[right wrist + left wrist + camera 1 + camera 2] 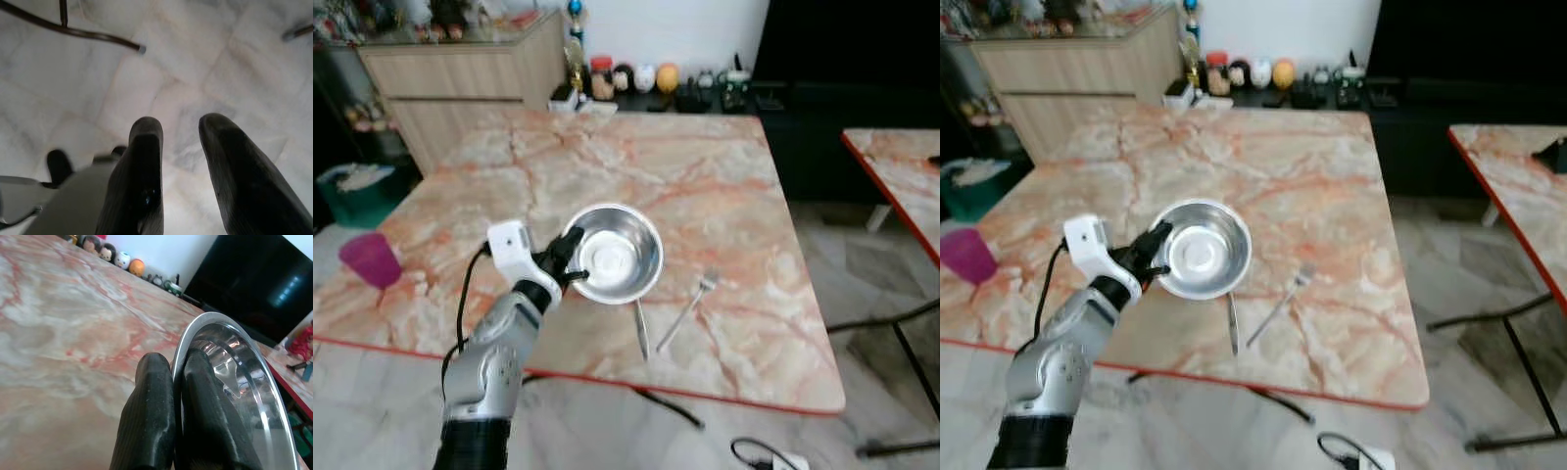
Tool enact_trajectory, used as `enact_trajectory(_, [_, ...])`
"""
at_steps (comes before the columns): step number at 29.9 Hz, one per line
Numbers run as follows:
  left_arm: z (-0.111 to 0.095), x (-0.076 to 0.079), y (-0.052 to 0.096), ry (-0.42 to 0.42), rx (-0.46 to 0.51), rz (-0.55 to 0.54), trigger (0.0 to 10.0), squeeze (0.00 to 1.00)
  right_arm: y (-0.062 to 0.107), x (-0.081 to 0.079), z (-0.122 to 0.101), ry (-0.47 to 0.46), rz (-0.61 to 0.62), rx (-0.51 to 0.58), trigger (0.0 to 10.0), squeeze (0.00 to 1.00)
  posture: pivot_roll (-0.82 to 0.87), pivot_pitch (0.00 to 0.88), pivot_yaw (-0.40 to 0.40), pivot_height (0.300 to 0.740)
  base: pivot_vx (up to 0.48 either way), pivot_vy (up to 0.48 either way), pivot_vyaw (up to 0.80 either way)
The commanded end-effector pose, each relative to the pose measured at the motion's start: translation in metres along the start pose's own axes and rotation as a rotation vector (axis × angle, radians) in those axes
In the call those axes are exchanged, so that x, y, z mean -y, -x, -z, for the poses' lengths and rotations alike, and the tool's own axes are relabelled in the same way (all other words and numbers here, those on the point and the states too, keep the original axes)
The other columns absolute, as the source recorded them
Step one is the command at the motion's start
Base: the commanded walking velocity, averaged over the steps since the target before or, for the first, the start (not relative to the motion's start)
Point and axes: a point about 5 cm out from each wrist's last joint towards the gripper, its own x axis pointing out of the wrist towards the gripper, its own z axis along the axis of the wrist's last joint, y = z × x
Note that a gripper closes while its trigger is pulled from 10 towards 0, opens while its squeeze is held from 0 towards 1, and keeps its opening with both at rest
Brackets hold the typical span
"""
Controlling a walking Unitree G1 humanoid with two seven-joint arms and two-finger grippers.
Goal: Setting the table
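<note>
Two black fingers of the left gripper (570,262) pinch the rim of a shiny round steel bowl (615,255) at centre frame over the pink marble table (705,176). Lower right of it lie a metal fork (686,310) and spoon (641,328). The right gripper (181,147), jaws spread, hangs above pale floor tiles (205,49).

**Marble table with cutlery and a cup**

The pink-veined marble table (685,186) has a red edge. A fork (689,305) and a second utensil (641,328) lie side by side near its front edge. A magenta cup (370,259) stands at its left edge. Small figurines (641,78) line the far side.
</note>
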Motion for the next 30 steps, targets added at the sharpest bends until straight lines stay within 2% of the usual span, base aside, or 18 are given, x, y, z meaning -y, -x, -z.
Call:
enact_trajectory(1, [-0.0041,-0.0031,0.0001,-0.008,0.017,-0.011,10.0,0.00,0.0006,-0.0045,0.0029,-0.008,-0.010,-0.008,10.0,0.00,0.04,0.000,-0.024,0.740,0.000,-0.266,0.00])
enact_trajectory(5, [-0.0043,-0.0033,-0.0002,-0.007,0.020,-0.015,10.0,0.00,0.0005,-0.0043,0.0034,-0.018,-0.005,-0.014,10.0,0.00,0.05,0.000,-0.026,0.740,0.000,-0.264,-0.22])
enact_trajectory(12, [-0.0062,-0.0050,-0.0004,-0.006,0.026,-0.023,10.0,0.00,0.0002,-0.0041,0.0023,-0.013,-0.010,-0.014,10.0,0.00,0.05,0.000,-0.029,0.740,0.000,-0.266,-0.62])
enact_trajectory(30, [-0.0059,-0.0054,-0.0019,-0.003,0.028,-0.025,10.0,0.00,0.0000,-0.0042,0.0008,-0.012,-0.011,-0.004,10.0,0.00,0.05,0.000,-0.032,0.740,0.000,-0.263,0.00])
